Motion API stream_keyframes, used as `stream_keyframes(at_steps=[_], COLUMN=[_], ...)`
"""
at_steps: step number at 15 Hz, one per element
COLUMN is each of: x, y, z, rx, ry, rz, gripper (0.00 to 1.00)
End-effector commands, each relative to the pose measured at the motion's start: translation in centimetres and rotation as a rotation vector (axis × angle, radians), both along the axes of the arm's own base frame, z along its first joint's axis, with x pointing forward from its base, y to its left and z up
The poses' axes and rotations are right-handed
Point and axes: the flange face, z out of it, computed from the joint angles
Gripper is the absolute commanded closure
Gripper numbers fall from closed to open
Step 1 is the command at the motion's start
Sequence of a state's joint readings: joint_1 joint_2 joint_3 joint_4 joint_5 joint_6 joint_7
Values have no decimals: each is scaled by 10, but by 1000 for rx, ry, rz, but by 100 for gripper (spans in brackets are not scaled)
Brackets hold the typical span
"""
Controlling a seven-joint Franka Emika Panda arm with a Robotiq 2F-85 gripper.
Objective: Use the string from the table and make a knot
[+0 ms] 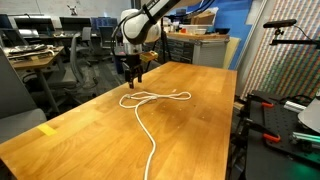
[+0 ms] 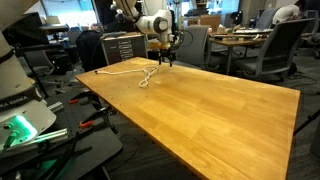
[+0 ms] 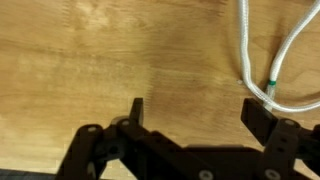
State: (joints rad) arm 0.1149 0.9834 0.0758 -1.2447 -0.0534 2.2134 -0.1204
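Observation:
The white string (image 1: 150, 105) lies on the light-brown wooden table (image 1: 200, 125), looped at the far part and trailing toward the near edge. It also shows in an exterior view (image 2: 140, 72) and at the right of the wrist view (image 3: 262, 60), with a small dark-green band (image 3: 272, 85). My gripper (image 1: 134, 72) hangs just above the table beside the loop, also in an exterior view (image 2: 164, 58). In the wrist view my gripper (image 3: 195, 112) is open and empty, over bare wood, the string just beyond its right finger.
A yellow tape mark (image 1: 49, 129) sits near the table's left edge. Grey office desks and chairs (image 1: 70, 55) stand behind. A tool cabinet (image 1: 195, 48) is at the far end. Equipment with cables (image 2: 30, 125) stands beside the table.

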Motion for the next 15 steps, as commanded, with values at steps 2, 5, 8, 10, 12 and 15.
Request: stream_keyframes(at_steps=[2,5,8,10,12,15], x=[-30,-49,-40,-42,-46,-51], y=[-10,-20,-17,-20,-19,-15], z=[13,2,-10,-6,-5,-7], rx=[-4,-7,-7,8,15,21], ry=[-26,-9,19,11,9,14], rz=[146,215,177,181,196,217], gripper=[0,0,0,0,0,0])
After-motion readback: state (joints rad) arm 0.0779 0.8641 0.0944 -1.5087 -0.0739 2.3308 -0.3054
